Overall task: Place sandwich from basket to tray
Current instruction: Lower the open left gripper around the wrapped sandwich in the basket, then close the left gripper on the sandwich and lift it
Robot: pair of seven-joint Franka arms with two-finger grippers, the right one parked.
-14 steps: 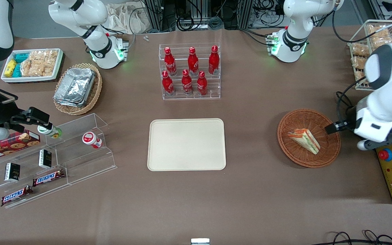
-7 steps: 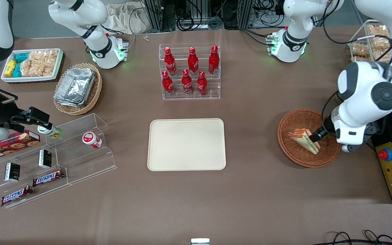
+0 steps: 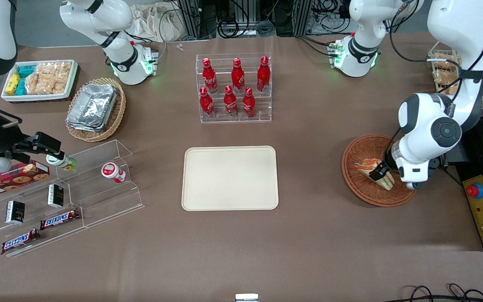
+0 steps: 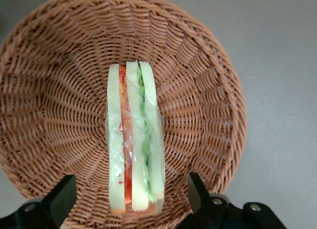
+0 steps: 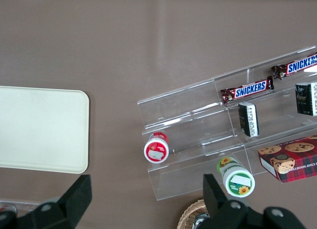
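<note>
Sandwich [image 4: 135, 140] lies on its edge in the round woven basket [image 4: 208, 80], and the gripper [image 4: 131, 194] hangs directly above it with its two fingers [image 4: 60, 198] spread wide, one on each side of the wedge, seemingly not touching it. The basket stands on the brown table [image 3: 308, 235] toward the working arm's end. The beige tray [image 3: 229, 178] lies bare well apart from it, nearer the front camera than the rack of red bottles [image 3: 234, 88].

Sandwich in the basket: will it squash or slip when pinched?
Probably soft: the sandwich is layered bread. Its clear wrap may slide. The open end effector straddles it over the basket; a gentle squeeze seems wise.
</note>
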